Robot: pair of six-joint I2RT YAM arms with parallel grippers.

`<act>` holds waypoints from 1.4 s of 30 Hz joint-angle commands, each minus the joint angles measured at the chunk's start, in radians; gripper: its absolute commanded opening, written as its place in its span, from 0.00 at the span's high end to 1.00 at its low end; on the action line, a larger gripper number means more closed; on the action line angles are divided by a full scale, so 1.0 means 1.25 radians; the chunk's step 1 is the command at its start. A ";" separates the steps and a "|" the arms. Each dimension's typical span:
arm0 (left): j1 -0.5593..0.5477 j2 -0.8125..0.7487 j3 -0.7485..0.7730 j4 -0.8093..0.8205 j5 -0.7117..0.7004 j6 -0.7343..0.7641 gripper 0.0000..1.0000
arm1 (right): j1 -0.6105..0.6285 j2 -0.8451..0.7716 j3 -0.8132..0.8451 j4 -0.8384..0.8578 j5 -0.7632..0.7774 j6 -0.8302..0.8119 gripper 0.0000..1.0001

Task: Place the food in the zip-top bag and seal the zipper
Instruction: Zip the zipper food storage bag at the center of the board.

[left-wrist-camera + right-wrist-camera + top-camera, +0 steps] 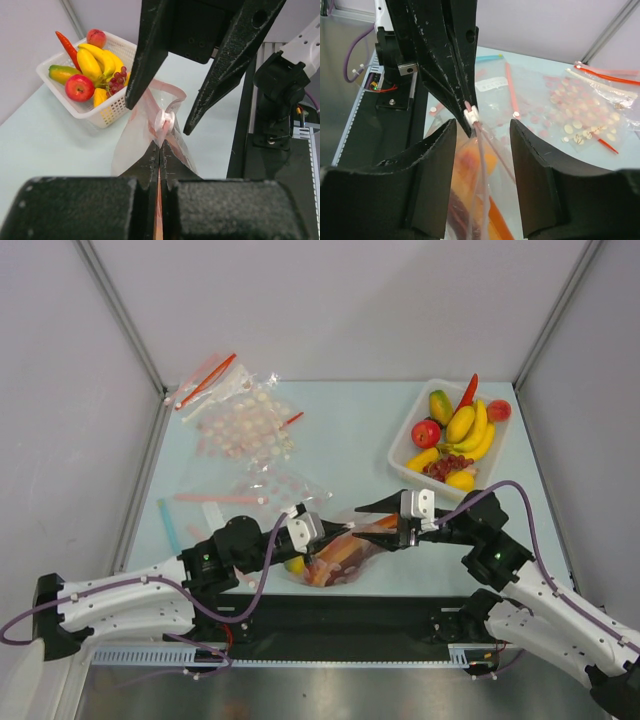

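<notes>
zip-top bag (352, 566): lower centre of the overhead frame, at the near edge of the bench (350, 440), orange and red food (335, 558) inside.
left jaws: pressed together on the zipper (158, 215), just below its white slider (165, 121).
right jaws: apart, one on either side of the bag's mouth and slider.
white basket (400, 450): upper right of the frame, well apart from both jaws.
</notes>
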 commanded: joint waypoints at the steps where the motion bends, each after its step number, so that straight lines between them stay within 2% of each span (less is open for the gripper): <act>1: 0.004 0.017 0.022 0.013 0.045 -0.011 1.00 | 0.008 0.000 0.009 0.018 -0.012 -0.046 0.49; 4: 0.005 0.024 0.027 0.008 0.052 -0.011 1.00 | 0.013 0.005 0.012 0.010 -0.008 -0.053 0.58; 5: 0.004 0.024 0.028 0.008 0.052 -0.012 1.00 | 0.014 0.008 0.016 0.006 -0.007 -0.054 0.67; 9: 0.004 0.009 0.023 0.009 0.042 -0.010 1.00 | 0.015 0.017 0.027 -0.010 -0.005 -0.060 0.83; 12: 0.004 -0.005 0.015 0.014 0.031 -0.013 1.00 | 0.014 0.019 0.030 -0.012 -0.011 -0.059 0.82; 13: 0.004 -0.007 0.012 0.017 0.030 -0.013 1.00 | 0.015 0.022 0.031 -0.012 -0.015 -0.059 0.80; 14: 0.004 -0.011 0.012 0.017 0.030 -0.012 1.00 | 0.016 0.021 0.031 -0.012 -0.021 -0.058 0.72; 16: 0.005 -0.011 0.011 0.015 0.027 -0.012 1.00 | 0.016 0.021 0.031 -0.012 -0.040 -0.059 0.69; 22: 0.004 -0.007 0.015 0.013 0.030 -0.012 1.00 | 0.016 0.030 0.041 -0.027 -0.062 -0.065 0.74; 24: 0.004 -0.009 0.013 0.013 0.028 -0.011 1.00 | 0.016 0.033 0.045 -0.032 -0.066 -0.067 0.88; 27: 0.005 -0.012 0.013 0.010 0.012 -0.012 1.00 | 0.016 0.029 0.046 -0.032 -0.059 -0.065 1.00; 33: 0.005 -0.052 0.002 0.010 -0.030 -0.013 1.00 | 0.017 0.033 0.045 -0.036 -0.034 -0.059 1.00; 42: 0.004 -0.179 -0.059 0.057 -0.087 -0.003 1.00 | 0.017 0.048 0.060 -0.054 -0.004 -0.051 1.00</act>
